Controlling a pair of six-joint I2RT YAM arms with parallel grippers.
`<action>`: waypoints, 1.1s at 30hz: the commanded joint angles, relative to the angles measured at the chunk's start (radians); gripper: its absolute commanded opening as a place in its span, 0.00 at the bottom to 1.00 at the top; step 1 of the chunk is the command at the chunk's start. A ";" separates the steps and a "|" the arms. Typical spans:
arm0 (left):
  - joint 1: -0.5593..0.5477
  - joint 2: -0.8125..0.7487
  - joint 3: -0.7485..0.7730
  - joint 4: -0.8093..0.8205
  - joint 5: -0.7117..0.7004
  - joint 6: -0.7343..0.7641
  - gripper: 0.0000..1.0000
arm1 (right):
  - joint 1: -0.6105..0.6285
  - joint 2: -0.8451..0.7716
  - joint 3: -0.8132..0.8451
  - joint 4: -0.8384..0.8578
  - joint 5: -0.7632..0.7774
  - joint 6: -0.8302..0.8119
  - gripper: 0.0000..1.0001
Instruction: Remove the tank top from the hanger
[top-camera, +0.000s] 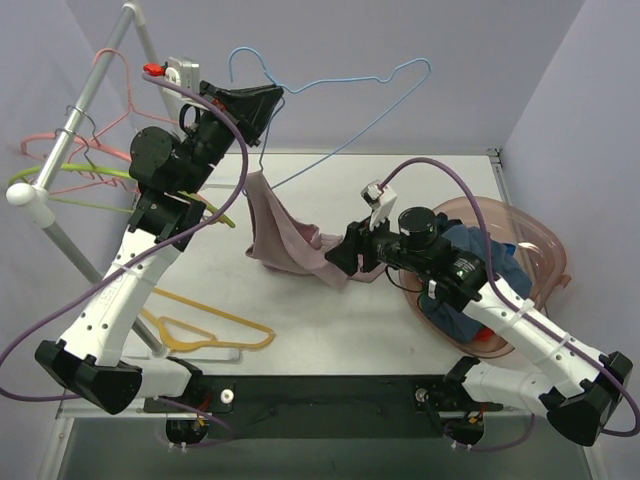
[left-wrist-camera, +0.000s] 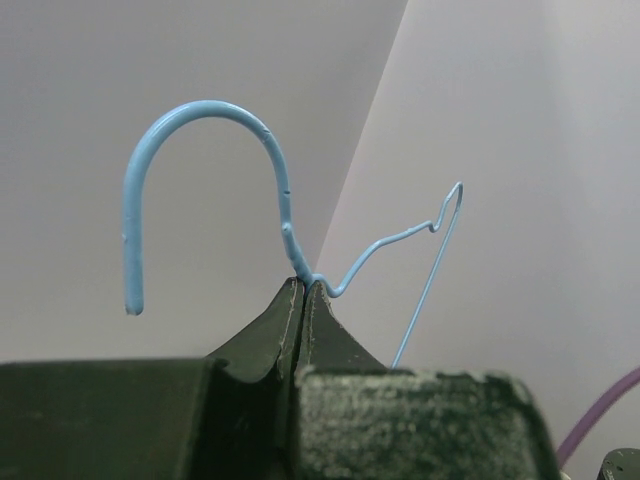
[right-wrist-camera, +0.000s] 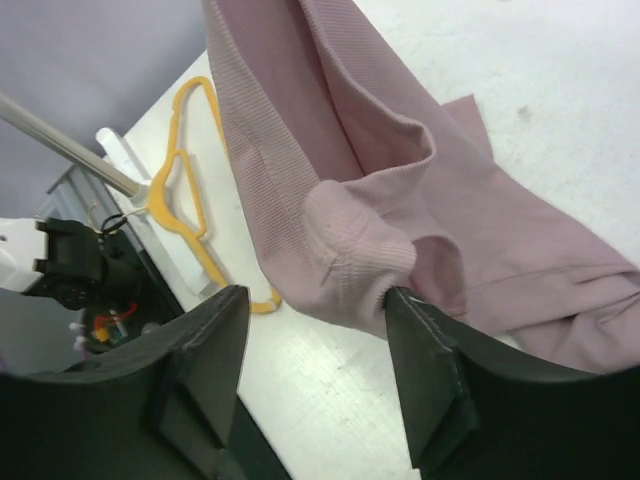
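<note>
Dusty-pink ribbed fabric, the tank top (top-camera: 285, 236), lies mostly crumpled on the white tabletop (top-camera: 330, 205), with one narrow end rising toward the thin blue wire hanger (left-wrist-camera: 205, 104) held in the air above it. The left pincer (left-wrist-camera: 303, 290) is clenched on that hanger's neck, just below the hook. The right pincer (right-wrist-camera: 315, 293) is released, its dark fingers (right-wrist-camera: 200, 350) spread to either side of a bunched fold of the tank top. A yellow plastic hanger (top-camera: 210, 330) lies flat near the left arm.
</note>
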 joint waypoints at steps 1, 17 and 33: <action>-0.015 -0.024 -0.012 0.114 -0.004 -0.047 0.00 | 0.036 -0.059 -0.099 0.180 0.033 -0.100 0.67; -0.058 -0.016 -0.006 0.150 -0.037 -0.094 0.00 | 0.108 0.317 -0.123 0.873 0.110 -0.378 0.88; -0.072 0.024 0.009 0.195 -0.114 -0.061 0.00 | 0.199 0.503 0.026 0.640 0.020 -0.415 0.00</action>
